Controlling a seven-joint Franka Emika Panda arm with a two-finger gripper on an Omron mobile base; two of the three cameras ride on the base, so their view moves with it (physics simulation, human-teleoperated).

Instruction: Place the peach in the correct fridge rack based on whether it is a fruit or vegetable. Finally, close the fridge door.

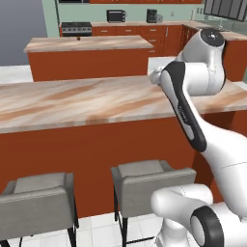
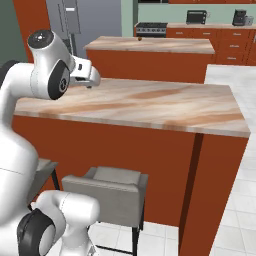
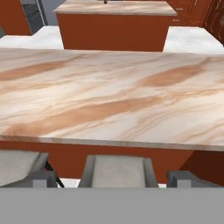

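The peach [image 2: 140,37] is a tiny dark-orange dot on the far island's marble top, also seen as the peach [image 1: 77,36] and the peach [image 3: 105,1]. My gripper [image 2: 91,81] hovers over the near counter's left part, far from the fruit, with nothing visibly in it. Its fingers are too small and hidden to read; the gripper [image 1: 155,77] is a white stub behind the forearm. The grey fridge [image 2: 75,20] stands at the back left, and pale bins of a fridge door [image 3: 33,13] show at the top left of the hand view. The fridge rack is hidden.
The near marble counter [image 1: 72,101] with red-brown sides lies between me and the far island [image 1: 87,44]. Grey stools [image 1: 144,185] stand under its edge. A stove [image 1: 76,28], microwave [image 1: 116,16] and red cabinets line the back wall. White floor [image 2: 235,75] runs to the right.
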